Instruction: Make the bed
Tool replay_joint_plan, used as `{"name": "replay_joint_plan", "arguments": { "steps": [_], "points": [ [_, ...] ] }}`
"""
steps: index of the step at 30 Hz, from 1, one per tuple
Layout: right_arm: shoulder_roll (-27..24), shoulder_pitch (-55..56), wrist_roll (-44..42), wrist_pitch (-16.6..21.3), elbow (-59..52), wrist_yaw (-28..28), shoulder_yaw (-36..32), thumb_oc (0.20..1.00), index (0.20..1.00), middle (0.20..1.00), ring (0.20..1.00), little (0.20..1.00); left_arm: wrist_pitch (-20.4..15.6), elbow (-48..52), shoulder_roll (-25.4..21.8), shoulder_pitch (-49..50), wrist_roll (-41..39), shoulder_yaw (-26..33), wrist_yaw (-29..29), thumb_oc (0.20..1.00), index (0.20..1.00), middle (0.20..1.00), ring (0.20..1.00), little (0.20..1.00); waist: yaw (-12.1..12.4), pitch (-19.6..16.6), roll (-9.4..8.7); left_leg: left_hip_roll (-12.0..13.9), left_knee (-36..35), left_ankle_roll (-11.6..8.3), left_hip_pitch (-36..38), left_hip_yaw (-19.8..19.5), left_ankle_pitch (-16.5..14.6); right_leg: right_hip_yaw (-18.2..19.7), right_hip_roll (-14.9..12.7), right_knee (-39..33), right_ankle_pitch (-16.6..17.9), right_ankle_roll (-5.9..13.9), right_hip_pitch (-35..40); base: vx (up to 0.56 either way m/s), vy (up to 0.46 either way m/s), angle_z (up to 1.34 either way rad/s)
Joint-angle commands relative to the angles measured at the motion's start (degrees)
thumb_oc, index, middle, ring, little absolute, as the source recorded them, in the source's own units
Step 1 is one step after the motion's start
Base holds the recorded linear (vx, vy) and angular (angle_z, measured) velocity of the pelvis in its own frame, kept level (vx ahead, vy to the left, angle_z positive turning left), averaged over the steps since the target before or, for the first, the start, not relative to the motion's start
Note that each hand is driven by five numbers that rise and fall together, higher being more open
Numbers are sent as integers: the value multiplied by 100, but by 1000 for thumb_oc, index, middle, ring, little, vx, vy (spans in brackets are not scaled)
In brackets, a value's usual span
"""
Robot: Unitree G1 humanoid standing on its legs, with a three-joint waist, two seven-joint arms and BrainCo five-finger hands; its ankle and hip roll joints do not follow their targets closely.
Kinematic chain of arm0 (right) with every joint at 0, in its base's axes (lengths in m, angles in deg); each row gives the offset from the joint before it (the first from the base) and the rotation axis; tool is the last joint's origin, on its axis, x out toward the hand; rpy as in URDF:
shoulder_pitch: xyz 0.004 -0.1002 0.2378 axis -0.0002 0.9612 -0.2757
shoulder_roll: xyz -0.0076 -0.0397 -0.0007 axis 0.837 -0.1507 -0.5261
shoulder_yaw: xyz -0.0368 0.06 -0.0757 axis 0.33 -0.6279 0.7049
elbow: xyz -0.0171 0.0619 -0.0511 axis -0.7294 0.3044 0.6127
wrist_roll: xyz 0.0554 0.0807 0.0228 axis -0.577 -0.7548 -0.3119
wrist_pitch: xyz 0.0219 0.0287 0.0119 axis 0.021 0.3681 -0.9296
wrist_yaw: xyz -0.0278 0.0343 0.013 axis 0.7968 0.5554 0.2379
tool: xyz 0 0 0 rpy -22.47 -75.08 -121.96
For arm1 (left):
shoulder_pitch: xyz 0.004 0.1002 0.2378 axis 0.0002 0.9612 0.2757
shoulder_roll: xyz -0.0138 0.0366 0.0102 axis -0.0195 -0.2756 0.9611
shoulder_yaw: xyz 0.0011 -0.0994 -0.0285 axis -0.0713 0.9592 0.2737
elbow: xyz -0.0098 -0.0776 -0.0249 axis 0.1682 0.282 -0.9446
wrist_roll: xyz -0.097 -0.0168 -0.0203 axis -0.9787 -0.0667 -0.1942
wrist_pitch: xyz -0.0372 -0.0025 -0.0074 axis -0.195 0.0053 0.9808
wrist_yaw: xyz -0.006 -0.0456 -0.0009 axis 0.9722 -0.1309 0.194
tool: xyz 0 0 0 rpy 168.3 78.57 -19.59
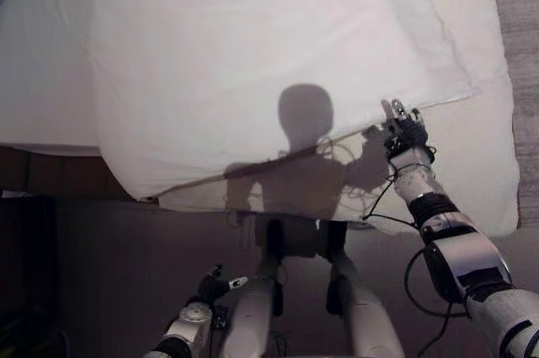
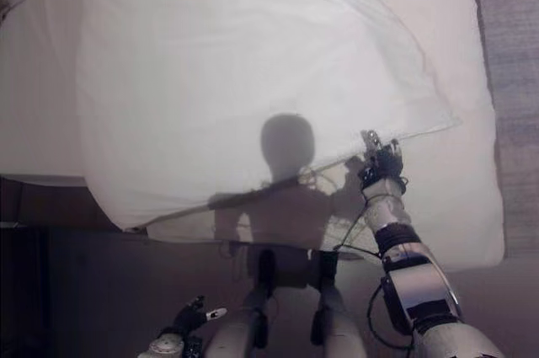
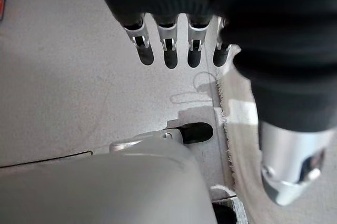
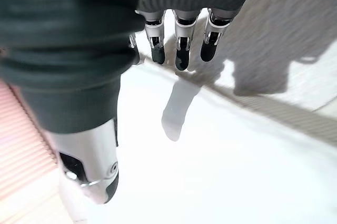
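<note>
White bed (image 1: 488, 164), duvet (image 1: 253, 55), right hand (image 1: 404, 130) open at edge

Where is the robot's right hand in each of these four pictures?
Left eye view: right hand right of centre, at the white duvet edge.
Right eye view: same spot, beside the duvet's edge.
Left wrist view: the left hand over the floor instead.
Right wrist view: its fingers above the bedding.
Shared landmark: the duvet's edge.

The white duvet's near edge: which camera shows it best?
The left eye view: the white duvet shows in large part, its near edge running diagonally to the right hand. The right eye view matches. The right wrist view shows a close patch; the left wrist view, carpet.
</note>
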Motion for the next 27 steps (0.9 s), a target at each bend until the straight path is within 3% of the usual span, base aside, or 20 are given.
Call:
{"name": "replay_joint_plan", "arguments": {
  "steps": [1, 12, 27],
  "points": [
    [-420, -642, -275, 413, 114, -135, -153, 1000, 1000, 1000, 1000, 1000, 13, 103, 159, -19, -188, -481, -92, 1000, 1000, 1000, 1000, 1000, 128, 196, -150, -431, -10, 142, -266, -89, 55, 324, -230, 932, -213, 392, -440, -16, -21, 4],
    [-1175, -1959, -440, 385, 881, -466, 41, 1000, 1000, 1000, 1000, 1000, -88, 707, 94, -114, -596, -785, -284, 1000, 1000, 1000, 1000, 1000, 341, 388, 36, -400, -10, 100, -1011, -309, 199, 186, -328, 1456, -401, 395, -1394, -11, -28, 6],
    [-1473, -3119, -463, 317, 923, -397, 874, 1000, 1000, 1000, 1000, 1000, -236, 1280, -5, -240, -864, -1104, -455, 1000, 1000, 1000, 1000, 1000, 623, 388, 244, -426, -10, 28, -1805, -522, 390, -1, -497, 2052, -609, 372, -2419, -8, -12, 6]
  ]
}}
